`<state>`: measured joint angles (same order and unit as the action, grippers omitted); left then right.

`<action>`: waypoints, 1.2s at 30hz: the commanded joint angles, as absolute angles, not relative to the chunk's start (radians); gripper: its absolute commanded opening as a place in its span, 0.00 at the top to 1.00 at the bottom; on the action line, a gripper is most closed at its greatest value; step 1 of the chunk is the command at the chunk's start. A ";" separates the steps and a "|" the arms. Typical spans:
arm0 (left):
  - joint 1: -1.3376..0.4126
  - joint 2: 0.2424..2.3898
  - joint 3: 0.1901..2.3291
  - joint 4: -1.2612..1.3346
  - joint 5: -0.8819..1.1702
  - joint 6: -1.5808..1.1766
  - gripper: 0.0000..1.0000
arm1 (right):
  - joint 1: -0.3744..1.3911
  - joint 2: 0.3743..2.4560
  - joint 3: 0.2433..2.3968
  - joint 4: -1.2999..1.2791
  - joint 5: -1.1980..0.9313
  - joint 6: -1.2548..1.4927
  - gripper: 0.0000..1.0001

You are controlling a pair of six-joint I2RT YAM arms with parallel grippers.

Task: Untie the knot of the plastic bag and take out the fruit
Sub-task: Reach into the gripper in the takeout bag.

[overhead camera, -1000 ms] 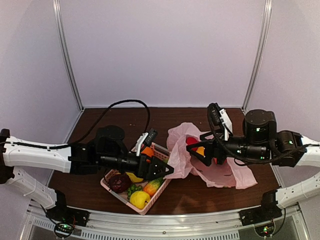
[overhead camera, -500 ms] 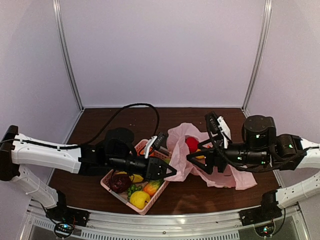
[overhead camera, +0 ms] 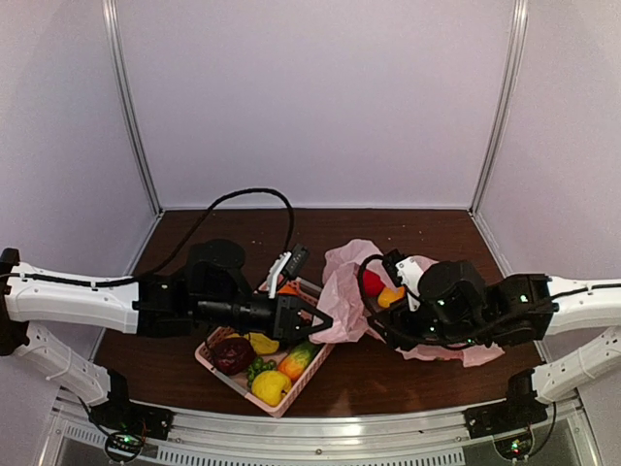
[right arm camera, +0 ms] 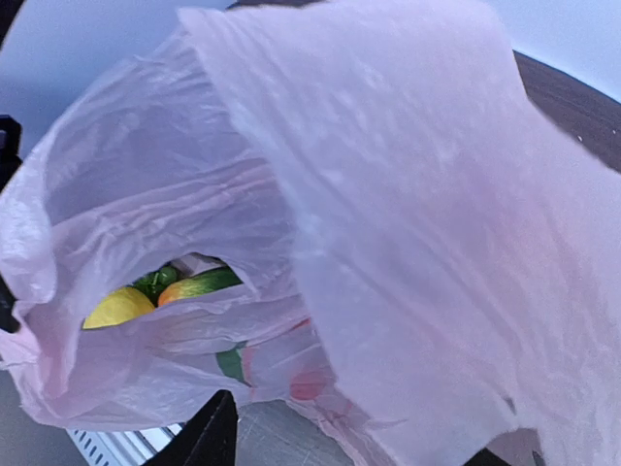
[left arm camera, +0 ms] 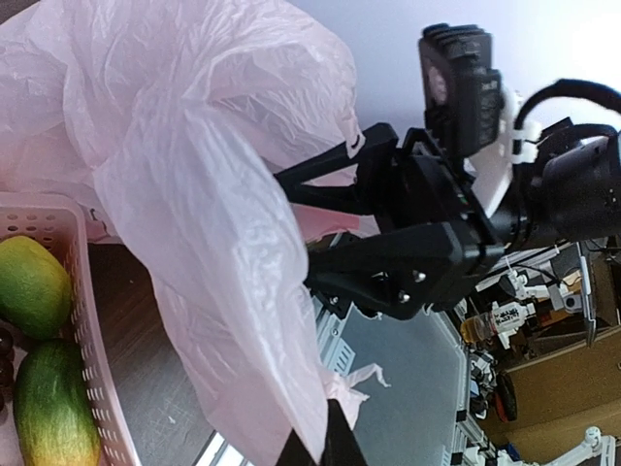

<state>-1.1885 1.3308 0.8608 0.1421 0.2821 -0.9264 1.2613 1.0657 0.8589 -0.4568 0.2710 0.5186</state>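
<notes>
I report the left gripper point(left arm camera: 318, 445) has just clenched the plastic bag point(left arm camera: 194, 194) at lower centre, the right gripper point(right arm camera: 354, 429) still agape beside it, readying access to the fruit point(overhead camera: 372, 282).

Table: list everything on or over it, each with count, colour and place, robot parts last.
Table: one, dark brown, under everything.
Basket: one, pink latticed, near left.
Dark maroon fruit: one, basket's left side.
Lemon: one, yellow, basket's near corner.
Other basket fruit: several, yellow, green, orange-green, partly under the left arm.
Plastic bag: one, translucent pink, right of the basket, mouth open.
Bagged fruit: two showing, red and orange, in the bag's mouth.
Cable: one, black, looping behind the left arm.
Left pincer: black, shut on the bag's edge.
Right pincer: black, fingers apart, at the bag.
</notes>
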 commanded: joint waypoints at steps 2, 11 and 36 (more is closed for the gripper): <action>-1.193 1.314 0.890 0.093 0.267 -0.899 1.00 | 1.238 1.142 0.854 -0.599 0.449 0.674 0.42; -1.193 1.299 0.913 0.023 0.285 -0.855 1.00 | 1.075 1.240 0.776 -0.523 0.454 0.710 0.43; -1.192 1.302 0.912 0.005 0.294 -0.835 1.00 | 0.774 1.538 0.826 -0.373 0.586 0.601 0.15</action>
<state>-1.1885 1.3010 0.8948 -0.0101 0.2726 -0.8566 0.8223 1.5055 0.8074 -0.4011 0.5182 0.6300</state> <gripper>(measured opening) 0.001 0.827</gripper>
